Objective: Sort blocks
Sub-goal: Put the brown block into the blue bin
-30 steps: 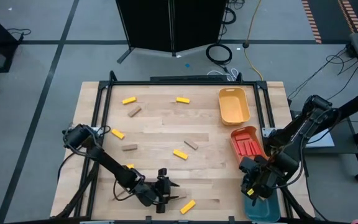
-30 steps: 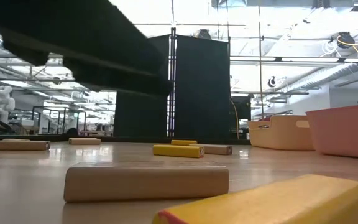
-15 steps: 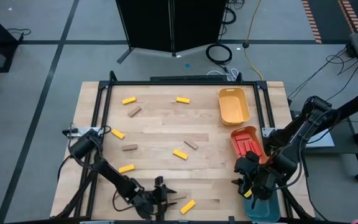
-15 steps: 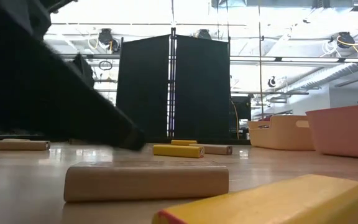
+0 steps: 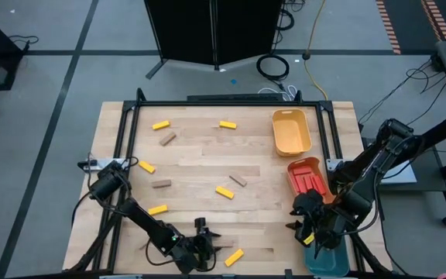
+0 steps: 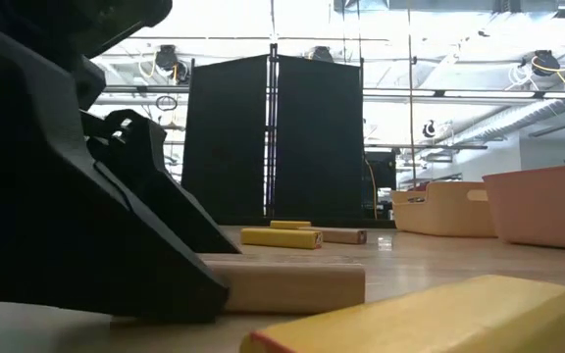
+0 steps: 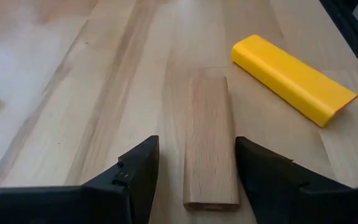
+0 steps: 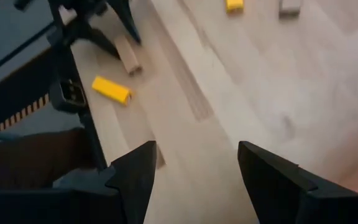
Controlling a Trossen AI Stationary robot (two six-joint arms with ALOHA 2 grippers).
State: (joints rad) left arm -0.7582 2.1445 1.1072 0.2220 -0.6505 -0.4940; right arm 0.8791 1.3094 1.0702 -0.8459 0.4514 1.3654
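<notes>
My left gripper (image 5: pixel 206 246) is low at the table's near edge, open. Its two fingers stand on either side of a tan block (image 7: pixel 210 140), which lies flat along them; I cannot tell whether either finger touches it. In the low view one dark finger (image 6: pixel 155 245) reaches the table in front of that block (image 6: pixel 292 284). A yellow block (image 7: pixel 294 78) lies just beyond it on the table (image 5: pixel 234 256). My right gripper (image 5: pixel 307 223) is open and holds nothing. It hovers at the table's near right, beside the teal tray (image 5: pixel 330 261).
More yellow blocks (image 5: pixel 224 192) and tan blocks (image 5: pixel 161 184) lie scattered over the wooden table. A yellow-orange tray (image 5: pixel 291 132) sits far right. An orange-red tray (image 5: pixel 307 180) holding red blocks sits below it. A dark metal frame rims the table.
My left gripper has moved toward the table's near edge and come down to the tabletop. Its fingers now straddle the tan block, which has not moved. In the low view the arm has dropped from overhead to table level.
</notes>
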